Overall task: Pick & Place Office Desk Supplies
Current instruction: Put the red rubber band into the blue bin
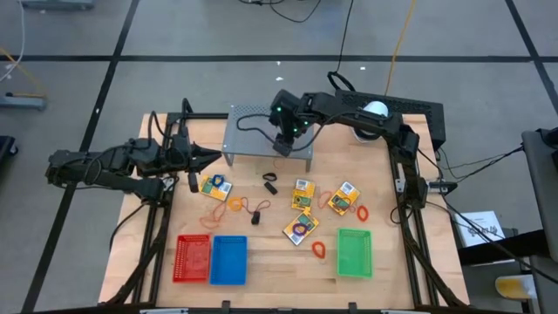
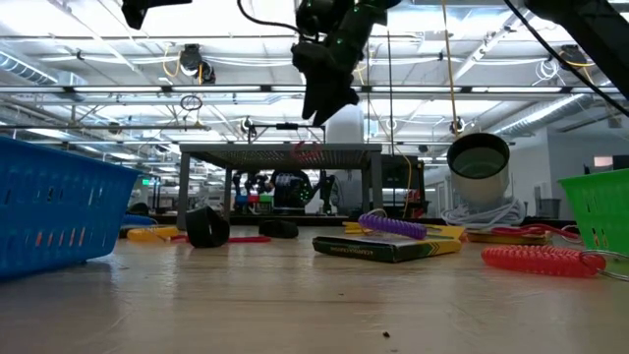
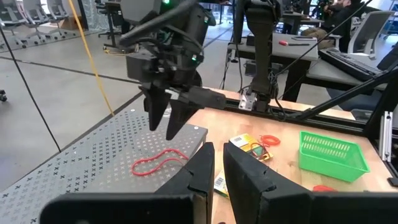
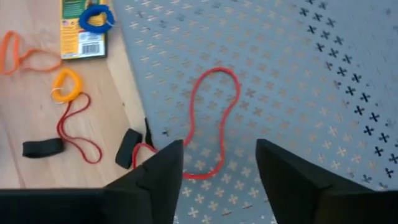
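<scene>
A thin red rubber-band loop point(image 4: 211, 124) lies flat on top of the grey perforated shelf point(image 1: 253, 131), one end at the shelf's near edge. My right gripper point(image 4: 217, 149) hangs open just above it, fingers slanting down, touching nothing; it also shows in the left wrist view point(image 3: 165, 124). My left gripper point(image 1: 209, 157) waits at the table's left, level, shut, with nothing between its fingers. Yellow packets point(image 1: 302, 194) point(image 1: 215, 186) point(image 1: 344, 198), black clips point(image 1: 271, 183) and orange loops point(image 1: 319, 249) lie on the table in front of the shelf.
Red point(image 1: 193, 258), blue point(image 1: 228, 260) and green point(image 1: 355, 253) mesh baskets stand along the table's near edge. A round white thing point(image 1: 375, 112) sits at the far right beside the shelf. Bare wood lies between the baskets and the scattered items.
</scene>
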